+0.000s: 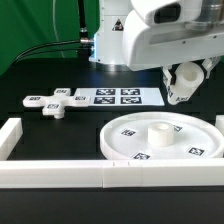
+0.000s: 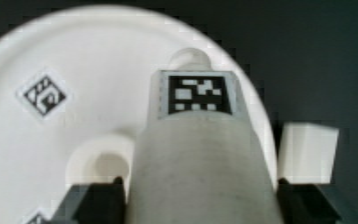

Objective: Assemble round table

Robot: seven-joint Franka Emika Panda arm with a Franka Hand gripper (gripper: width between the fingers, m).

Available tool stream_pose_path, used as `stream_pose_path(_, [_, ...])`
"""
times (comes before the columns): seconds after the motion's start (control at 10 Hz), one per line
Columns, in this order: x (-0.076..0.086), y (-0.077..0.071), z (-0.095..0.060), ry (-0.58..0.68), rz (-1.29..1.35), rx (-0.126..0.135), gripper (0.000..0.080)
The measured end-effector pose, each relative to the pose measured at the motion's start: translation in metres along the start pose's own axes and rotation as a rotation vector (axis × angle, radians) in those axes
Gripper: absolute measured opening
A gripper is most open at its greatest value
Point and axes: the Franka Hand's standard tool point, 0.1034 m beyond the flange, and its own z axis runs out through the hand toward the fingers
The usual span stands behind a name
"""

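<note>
The Panda's gripper point(image 1: 184, 86) hangs clenched on the thick short cylinder point(image 2: 202, 150), with the rimmed disc point(image 1: 118, 141) and its centre hub point(image 1: 160, 128) below it and the cross-shaped piece point(image 1: 55, 104) well apart, beyond the marker board point(image 1: 115, 97). We judge the danger to be a misaligned descent: brought down off-line from the hub, the cylinder could jam, slip in the grip or shove the disc. We read no brand or wording, only black-and-white square tags point(image 2: 197, 92).
</note>
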Motion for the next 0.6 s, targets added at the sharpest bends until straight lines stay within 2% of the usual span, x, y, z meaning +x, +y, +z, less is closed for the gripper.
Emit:
stream_pose_path(0.1, [0.0,0.002,-0.001,0.065,0.0,-0.009,0.0407])
stream_pose_path(0.2, [0.001,0.006,-0.01,0.092,-0.017,-0.014,0.0407])
stream_pose_path(0.3, [0.007,0.011,-0.023,0.178,-0.023,-0.028,0.0407])
stream_pose_path(0.4, [0.004,0.013,-0.03,0.217,-0.02,-0.036,0.0407])
stream_pose_path(0.5, [0.005,0.014,-0.033,0.289,-0.007,-0.037,0.0407])
stream_pose_path(0.6, [0.007,0.016,-0.032,0.367,-0.01,-0.051,0.0407])
